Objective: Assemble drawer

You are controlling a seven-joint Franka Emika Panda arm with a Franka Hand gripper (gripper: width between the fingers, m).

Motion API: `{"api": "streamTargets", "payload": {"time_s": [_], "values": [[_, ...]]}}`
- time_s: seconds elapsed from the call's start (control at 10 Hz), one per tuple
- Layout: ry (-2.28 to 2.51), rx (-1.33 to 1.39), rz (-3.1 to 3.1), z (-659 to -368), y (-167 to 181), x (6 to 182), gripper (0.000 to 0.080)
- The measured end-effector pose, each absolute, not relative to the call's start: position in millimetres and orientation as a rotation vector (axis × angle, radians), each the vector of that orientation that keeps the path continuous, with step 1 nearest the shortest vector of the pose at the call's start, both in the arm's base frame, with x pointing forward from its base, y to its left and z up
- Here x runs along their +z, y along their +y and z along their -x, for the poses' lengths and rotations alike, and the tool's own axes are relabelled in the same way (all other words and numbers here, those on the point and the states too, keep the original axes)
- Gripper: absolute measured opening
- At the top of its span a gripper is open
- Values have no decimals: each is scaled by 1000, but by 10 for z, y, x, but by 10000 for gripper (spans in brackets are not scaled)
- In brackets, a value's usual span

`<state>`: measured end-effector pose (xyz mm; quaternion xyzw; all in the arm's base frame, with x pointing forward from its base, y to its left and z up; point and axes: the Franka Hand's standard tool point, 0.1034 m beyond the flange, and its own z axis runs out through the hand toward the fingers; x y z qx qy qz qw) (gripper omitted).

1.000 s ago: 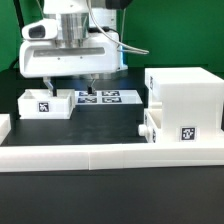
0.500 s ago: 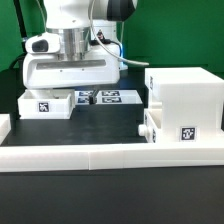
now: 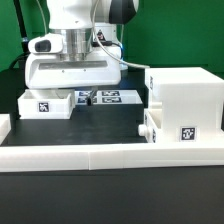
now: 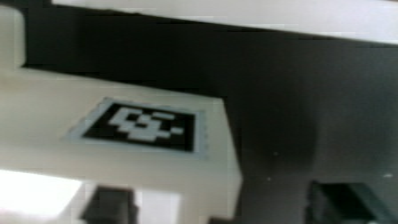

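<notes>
A small shallow white drawer tray with a square tag lies on the black table at the exterior view's left. The large white cube-like housing stands at the right, with a knobbed tray low on its left side. My gripper hangs low at the small tray's right end, its fingertips partly hidden behind the tray. In the wrist view my gripper is open. One finger is over the tagged tray and the other is over bare table.
The marker board lies flat behind the gripper, between tray and housing. A long low white border rail runs across the front. A white block end sits at the far left.
The arm has come down, bringing the gripper low at the small tray's right end. The tray and the housing have not moved.
</notes>
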<state>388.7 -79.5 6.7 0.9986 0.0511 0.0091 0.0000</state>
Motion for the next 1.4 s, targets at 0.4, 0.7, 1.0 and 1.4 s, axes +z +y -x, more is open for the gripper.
{"api": "streamTargets", "payload": {"time_s": [0.4, 0.7, 1.0, 1.4], "values": [[167, 25, -3138, -3875, -788, 62, 73], [169, 25, -3138, -3876, -787, 62, 42], [185, 26, -3137, -3884, -773, 74, 42], [619, 6, -3095, -4189, -665, 471, 42]]}}
